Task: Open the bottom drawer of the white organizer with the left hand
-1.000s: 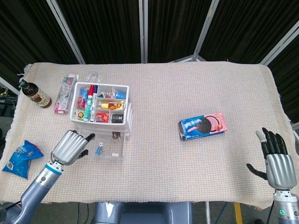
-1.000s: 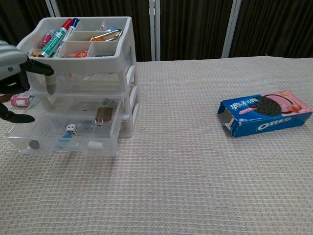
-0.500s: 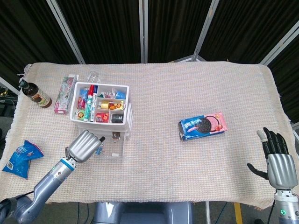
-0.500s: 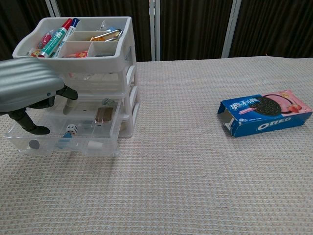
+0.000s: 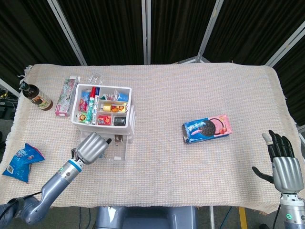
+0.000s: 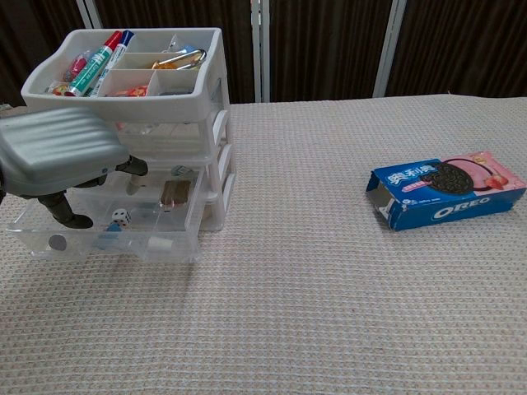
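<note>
Left hand (image 6: 58,156) hovers over the pulled-out bottom drawer (image 6: 107,239) of the white organizer (image 6: 140,107), fingers curled, holding nothing visible.

The white organizer (image 6: 136,99) stands upright, its open top tray holding markers and small items, just behind the left hand (image 6: 58,156). Its clear bottom drawer (image 6: 107,234) is pulled out toward the front, directly beneath that hand, with a die and small bits inside.
</note>
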Controlling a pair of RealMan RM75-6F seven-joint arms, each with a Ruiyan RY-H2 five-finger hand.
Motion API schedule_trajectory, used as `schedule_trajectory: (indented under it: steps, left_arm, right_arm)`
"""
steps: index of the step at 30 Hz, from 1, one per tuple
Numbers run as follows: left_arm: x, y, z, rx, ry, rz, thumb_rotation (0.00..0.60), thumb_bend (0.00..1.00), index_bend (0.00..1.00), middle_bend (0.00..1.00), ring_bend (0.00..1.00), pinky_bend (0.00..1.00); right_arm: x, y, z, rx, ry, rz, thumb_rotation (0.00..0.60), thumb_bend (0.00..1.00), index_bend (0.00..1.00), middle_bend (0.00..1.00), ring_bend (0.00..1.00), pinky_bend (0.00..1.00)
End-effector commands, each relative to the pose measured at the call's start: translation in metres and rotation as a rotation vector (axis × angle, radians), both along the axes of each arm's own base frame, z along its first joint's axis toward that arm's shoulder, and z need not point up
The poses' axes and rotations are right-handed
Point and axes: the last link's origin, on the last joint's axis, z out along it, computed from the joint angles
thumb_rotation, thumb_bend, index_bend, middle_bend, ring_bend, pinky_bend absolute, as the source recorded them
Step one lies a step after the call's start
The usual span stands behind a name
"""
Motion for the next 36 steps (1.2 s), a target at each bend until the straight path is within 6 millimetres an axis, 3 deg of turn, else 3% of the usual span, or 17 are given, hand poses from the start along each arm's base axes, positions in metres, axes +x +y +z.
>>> schedule_trajectory:
  steps: [1,8,32,36]
  left_arm:
    - [0.003,0.001,-0.005,-0.015,0.016,0.005,0.6,0.18,0.41,1.0,0.94,0.81]
    - [0.004,0.002,-0.011,-0.021,0.042,0.011,0.6,0.26,0.44,1.0,0.94,0.81]
    - [0.002,0.008,-0.017,-0.023,0.063,0.042,0.6,0.27,0.51,1.0,0.94,0.81]
    - [0.0,0.008,-0.02,-0.029,0.067,0.049,0.6,0.33,0.52,1.0,0.94,0.81]
  right_arm:
    - [0.0,0.0,0.0,0.0,-0.003,0.0,0.6,0.02,0.0,0.0,0.0,0.0]
    - [0.0,0.0,0.002,-0.004,-0.012,0.003,0.6,0.02,0.0,0.0,0.0,0.0]
    - [0.0,0.0,0.003,-0.009,-0.022,0.006,0.6,0.02,0.0,0.0,0.0,0.0]
    - [0.0,0.0,0.003,-0.007,-0.022,0.006,0.6,0.02,0.0,0.0,0.0,0.0]
